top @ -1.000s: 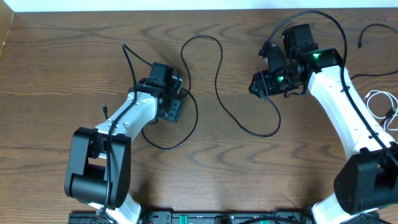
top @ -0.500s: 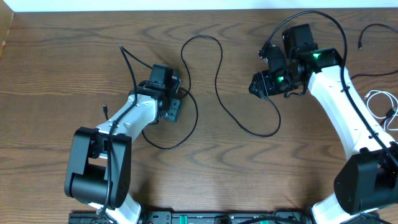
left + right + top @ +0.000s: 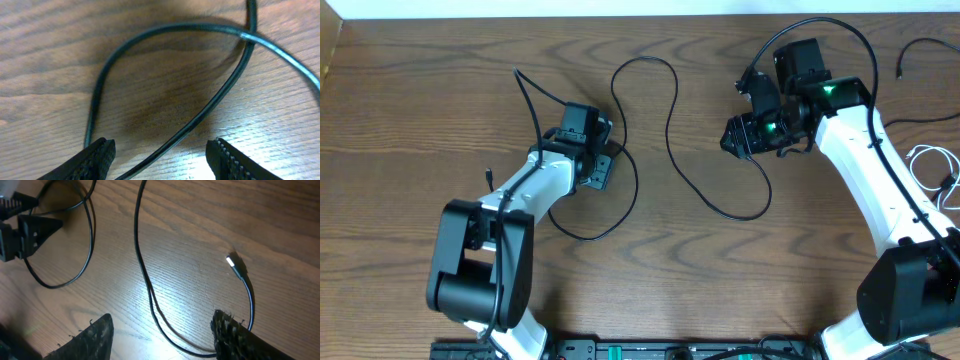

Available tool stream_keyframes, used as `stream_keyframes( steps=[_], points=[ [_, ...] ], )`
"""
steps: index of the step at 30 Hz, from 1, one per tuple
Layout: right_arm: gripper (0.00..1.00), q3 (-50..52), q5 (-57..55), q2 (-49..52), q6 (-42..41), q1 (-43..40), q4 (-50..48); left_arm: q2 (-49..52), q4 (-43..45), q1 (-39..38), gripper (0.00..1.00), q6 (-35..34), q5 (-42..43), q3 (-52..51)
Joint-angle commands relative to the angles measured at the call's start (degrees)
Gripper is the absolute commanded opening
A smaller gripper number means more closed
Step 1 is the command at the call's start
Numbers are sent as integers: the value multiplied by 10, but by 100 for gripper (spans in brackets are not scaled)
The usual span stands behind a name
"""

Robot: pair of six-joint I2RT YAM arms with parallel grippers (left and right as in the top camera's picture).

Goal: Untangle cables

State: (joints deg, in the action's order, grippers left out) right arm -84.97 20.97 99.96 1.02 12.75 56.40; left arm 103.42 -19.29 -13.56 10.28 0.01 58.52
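Finds the left gripper (image 3: 162,152) low over the wooden table (image 3: 420,90), jaws apart and clamped on nothing. Shows one strand of the long black cable (image 3: 210,107) lying on the wood between its fingertips, crossed by another strand just beyond them (the same cable doubling back, as far as the overhead view tells). Traces that cable from a loop beneath and just right of the left gripper, up into an arch, then down in a long curve further right. Puts the right gripper (image 3: 732,135) well to the right of the left one, raised off the wood, jaws likewise apart and empty. Catches a pale-tipped plug end (image 3: 233,262) on the wood ahead of its fingers. Places a thin white cable (image 3: 930,150) and a second black cable (image 3: 901,68) far right of the left gripper, at the table's edge.
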Motion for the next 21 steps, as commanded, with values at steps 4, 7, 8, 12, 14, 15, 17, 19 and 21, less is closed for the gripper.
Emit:
stream_keyframes(
  steps=[4, 7, 8, 12, 14, 15, 17, 19, 21],
  points=[
    [59, -4, -1, -3, -3, 3, 2, 27, -30, 0, 22, -16, -5, -18],
    [60, -4, -1, -3, -3, 3, -1, 11, -54, -2, 7, -66, 2, -15],
    [60, -4, -1, -3, -3, 3, -3, 2, -63, -2, 7, -79, 17, -12],
    [63, -4, 0, -3, -3, 3, -10, -71, -125, -3, 7, -117, 174, 8],
    [65, -4, 0, -3, -3, 3, -11, -121, -141, -3, 7, -117, 268, 10],
    [66, -4, 1, -3, -3, 4, -12, -143, -144, -3, 7, -117, 300, 10],
    [65, -4, 10, -3, -3, 6, -16, -196, -145, -3, 7, -117, 363, 10],
    [65, -4, 22, -3, -1, 11, -23, -249, -145, -3, 7, -117, 384, 10],
    [65, -4, 48, -3, 0, 20, -33, -285, -148, -3, 7, -117, 384, 10]
  ],
)
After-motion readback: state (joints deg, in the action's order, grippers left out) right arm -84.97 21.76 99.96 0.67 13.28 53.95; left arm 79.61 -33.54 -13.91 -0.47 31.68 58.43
